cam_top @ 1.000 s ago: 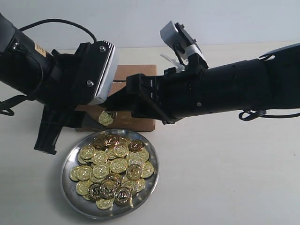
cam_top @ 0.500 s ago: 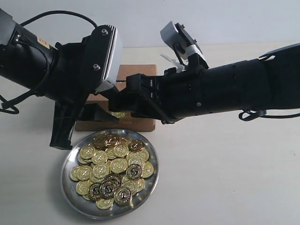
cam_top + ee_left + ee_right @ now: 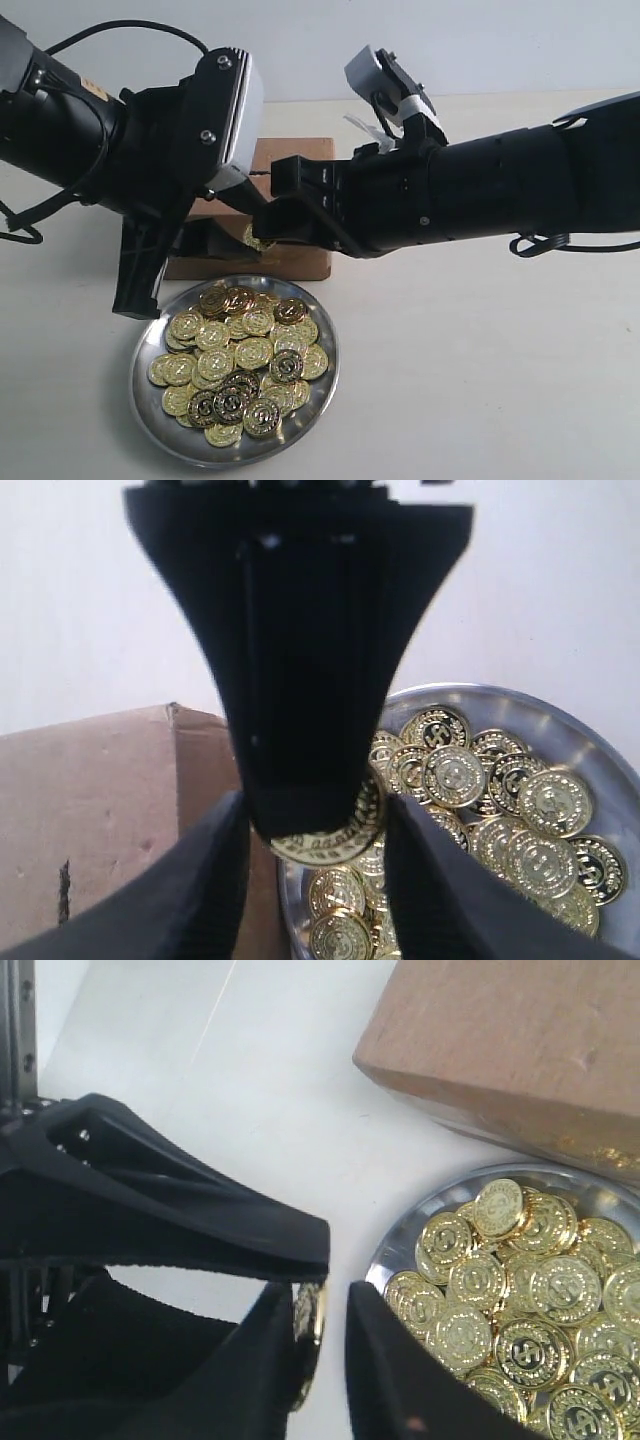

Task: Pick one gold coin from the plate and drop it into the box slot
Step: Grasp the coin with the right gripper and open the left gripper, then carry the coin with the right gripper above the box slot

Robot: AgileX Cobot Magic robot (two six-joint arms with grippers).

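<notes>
Pale bench [image 3: 480,380] lies bare at the front, and nearest on it the plate [image 3: 143,415] is placed, heaped with coins [image 3: 240,355]. Just behind the plate, near the front of the box [image 3: 295,160], one gold coin [image 3: 322,840] is held raised off the heap. The picking can therefore be judged as done and the carrying as the step in hand.

The coin is flanked at its rim by the left end effector [image 3: 315,825], whose fingers are closed to the width of the coin and seem to hold it. The right end effector [image 3: 320,1295] is set around the two faces of the same coin, fingers almost together. A thin light gap is seen at one face, so a pinch there cannot be told. A passing between the arms is supposed.

Next, a firm hold by one end effector alone is called for. The coin must then be brought over the box slot [image 3: 65,892], cut in the top face a short way behind it, turned edge-down along the slit, and released.

Behind the box, more bench and a plain white wall [image 3: 300,40] are seen.
</notes>
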